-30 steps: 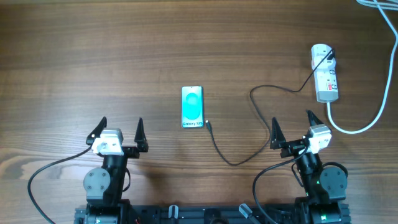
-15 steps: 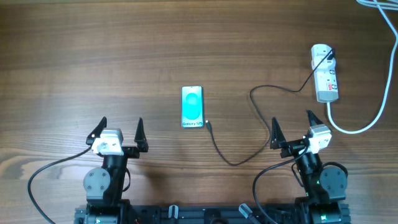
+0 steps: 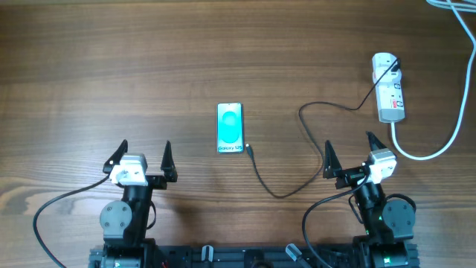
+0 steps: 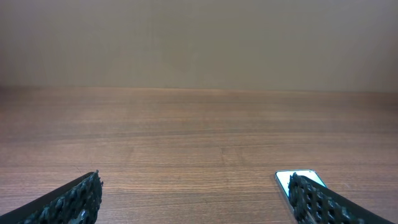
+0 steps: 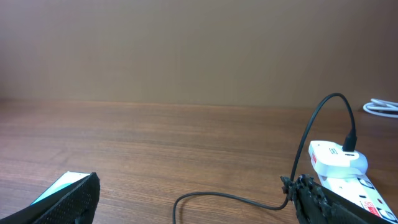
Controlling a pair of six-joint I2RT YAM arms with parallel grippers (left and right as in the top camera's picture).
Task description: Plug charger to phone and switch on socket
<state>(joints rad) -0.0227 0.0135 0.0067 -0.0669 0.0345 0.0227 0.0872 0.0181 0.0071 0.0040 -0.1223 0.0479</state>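
The phone (image 3: 230, 128) lies flat mid-table with its cyan screen up and the "Galaxy S25" text at its near end. Its corner shows in the left wrist view (image 4: 298, 179) and in the right wrist view (image 5: 59, 185). The charger cable (image 3: 312, 112) runs from a black plug in the white socket strip (image 3: 388, 88) in a loop to its plug tip (image 3: 250, 149), which lies just off the phone's near right corner. My left gripper (image 3: 143, 155) is open and empty, near-left of the phone. My right gripper (image 3: 348, 152) is open and empty, near the cable loop (image 5: 249, 200).
A thick white lead (image 3: 446, 141) curves from the socket strip's near end out to the table's far right corner. The socket strip also shows in the right wrist view (image 5: 339, 163), beside my right finger (image 5: 336, 205).
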